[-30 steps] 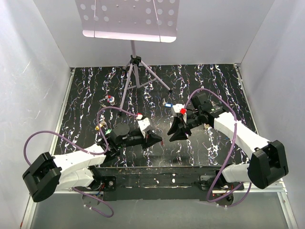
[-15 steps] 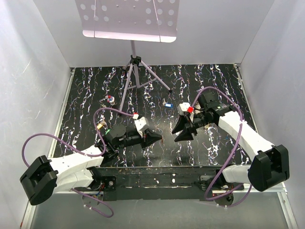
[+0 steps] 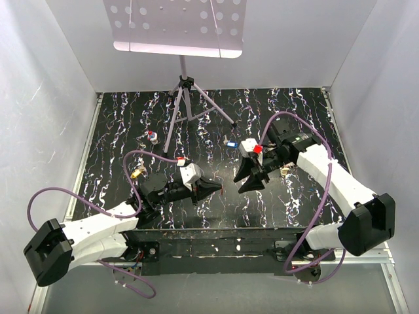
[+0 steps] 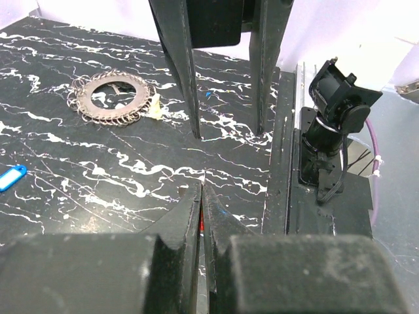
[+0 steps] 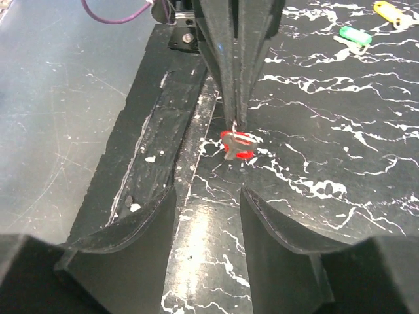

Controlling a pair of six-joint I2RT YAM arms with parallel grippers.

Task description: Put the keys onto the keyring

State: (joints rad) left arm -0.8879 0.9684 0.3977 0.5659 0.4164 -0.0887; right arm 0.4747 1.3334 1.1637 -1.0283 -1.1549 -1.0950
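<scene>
My left gripper (image 4: pixel 201 191) is shut on a red key (image 5: pixel 236 145), which hangs from its tips well above the table. A sliver of red shows between the pads in the left wrist view. My right gripper (image 5: pixel 208 191) stands open, its tips facing the left gripper (image 3: pixel 219 190) a short gap away, nothing between the fingers (image 5: pixel 131 248). The keyring (image 4: pixel 114 98) lies flat on the table behind the right gripper (image 3: pixel 249 178), with a cream key (image 4: pixel 155 110) at its rim. A blue key (image 3: pixel 230 144), a green key (image 5: pixel 355 34) and a yellow key (image 5: pixel 389 9) lie loose.
A music stand's tripod (image 3: pixel 186 104) stands at the back centre. Another small key (image 3: pixel 152 137) lies at the back left. The black table rail (image 4: pixel 288 163) and the right arm's base (image 4: pixel 330 131) run along the near edge. White walls enclose three sides.
My left arm has risen a little, its tips still shut. The right wrist swung out and back a little, its jaws still apart.
</scene>
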